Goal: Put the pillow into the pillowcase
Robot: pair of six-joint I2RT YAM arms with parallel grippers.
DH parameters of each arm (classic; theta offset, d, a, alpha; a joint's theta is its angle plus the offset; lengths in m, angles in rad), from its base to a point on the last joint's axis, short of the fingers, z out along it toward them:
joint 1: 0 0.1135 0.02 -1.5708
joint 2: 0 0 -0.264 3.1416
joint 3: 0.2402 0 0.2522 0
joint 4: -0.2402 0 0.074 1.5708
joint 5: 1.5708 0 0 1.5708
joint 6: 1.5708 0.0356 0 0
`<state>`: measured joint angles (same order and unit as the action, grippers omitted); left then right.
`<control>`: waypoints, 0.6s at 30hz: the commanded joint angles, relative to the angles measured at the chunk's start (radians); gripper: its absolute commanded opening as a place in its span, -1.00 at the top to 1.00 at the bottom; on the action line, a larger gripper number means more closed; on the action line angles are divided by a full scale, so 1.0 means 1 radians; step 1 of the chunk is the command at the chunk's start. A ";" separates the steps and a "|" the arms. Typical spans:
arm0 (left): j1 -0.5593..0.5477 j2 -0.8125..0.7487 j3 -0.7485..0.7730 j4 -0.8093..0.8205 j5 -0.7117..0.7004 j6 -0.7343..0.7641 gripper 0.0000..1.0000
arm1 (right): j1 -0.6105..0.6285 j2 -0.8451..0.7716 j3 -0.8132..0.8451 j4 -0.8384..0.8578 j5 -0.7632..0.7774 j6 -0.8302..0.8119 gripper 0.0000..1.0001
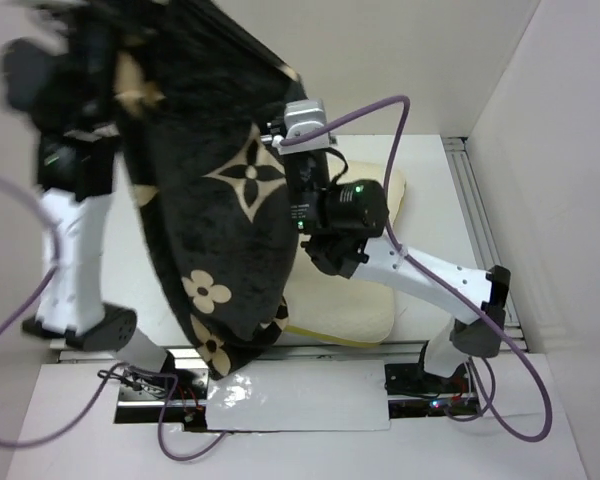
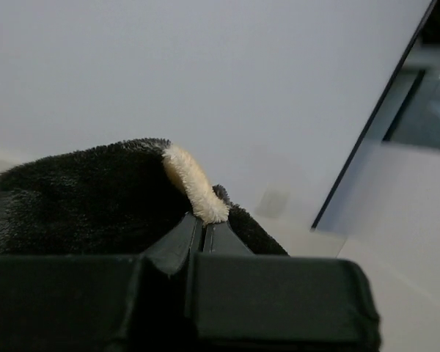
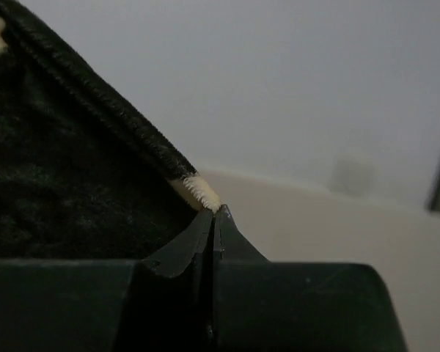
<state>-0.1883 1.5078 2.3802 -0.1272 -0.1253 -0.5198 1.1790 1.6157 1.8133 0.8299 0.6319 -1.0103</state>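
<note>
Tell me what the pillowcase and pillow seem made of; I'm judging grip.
The pillowcase: apparently dark plush fleece, matte; fuzzy pile shows in the left wrist view. The pillow: seemingly cream fabric over soft filling, matte; its edges look rounded, puffy.

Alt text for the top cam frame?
A dark plush pillowcase printed with tan flowers hangs stretched between the raised left arm and right arm. The cream pillow lies flat on the table beneath, partly hidden by the fabric and the right arm.
</note>
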 commanded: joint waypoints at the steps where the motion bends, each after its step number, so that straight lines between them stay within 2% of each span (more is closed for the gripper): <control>1: -0.140 0.158 -0.016 0.045 -0.025 0.148 1.00 | -0.073 -0.118 -0.220 0.357 0.639 -0.226 1.00; 3: -0.230 0.215 -0.044 0.044 -0.051 0.202 1.00 | -0.096 -0.180 -0.380 0.397 0.836 -0.209 1.00; 4: -0.317 0.267 -0.079 0.067 -0.081 0.261 1.00 | -0.119 -0.257 -0.532 0.344 0.898 -0.106 1.00; 5: -0.359 0.294 -0.093 0.078 -0.108 0.289 1.00 | -0.130 -0.302 -0.602 0.236 1.001 0.012 1.00; 6: -0.400 0.325 -0.102 0.087 -0.129 0.314 1.00 | -0.130 -0.350 -0.659 0.071 1.044 0.179 1.00; 7: -0.463 0.357 -0.102 0.087 -0.146 0.332 1.00 | -0.130 -0.432 -0.699 -0.309 1.092 0.522 1.00; 8: -0.486 0.392 -0.092 0.087 -0.158 0.333 1.00 | -0.119 -0.463 -0.785 -0.339 1.147 0.513 1.00; 9: -0.505 0.469 -0.070 0.066 -0.136 0.333 1.00 | -0.119 -0.503 -0.852 -0.260 1.147 0.413 1.00; 10: -0.539 0.507 -0.028 0.049 -0.126 0.333 1.00 | -0.119 -0.587 -0.924 0.117 1.148 0.137 1.00; 11: -0.556 0.544 -0.012 0.023 -0.107 0.320 1.00 | -0.119 -0.626 -1.018 0.264 1.148 0.063 0.92; 12: -0.571 0.602 -0.012 0.023 -0.091 0.320 1.00 | -0.119 -0.663 -1.035 0.297 1.148 0.062 0.61; 13: -0.595 0.626 -0.001 0.023 -0.091 0.320 1.00 | -0.119 -0.722 -1.036 0.185 1.148 0.103 0.43; 14: -0.605 0.644 -0.001 0.023 -0.076 0.320 1.00 | -0.110 -0.741 -1.025 0.101 1.148 0.224 0.20; 15: -0.605 0.657 -0.001 0.003 -0.059 0.308 0.79 | -0.110 -0.752 -1.007 0.007 1.148 0.298 -0.08; 16: -0.605 0.666 -0.001 -0.006 -0.050 0.308 0.43 | -0.095 -0.752 -0.985 -0.082 1.148 0.365 -0.78; 17: -0.605 0.666 -0.001 -0.018 -0.050 0.296 0.10 | -0.085 -0.737 -0.961 -0.253 1.131 0.465 -0.96; 18: -0.596 0.666 -0.001 -0.034 -0.040 0.282 -0.57 | -0.085 -0.719 -0.913 -0.309 1.122 0.493 -1.00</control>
<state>-0.8207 2.2158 2.3081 -0.2184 -0.1650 -0.2253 1.0740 0.8639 0.8158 0.7589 1.4723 -0.7227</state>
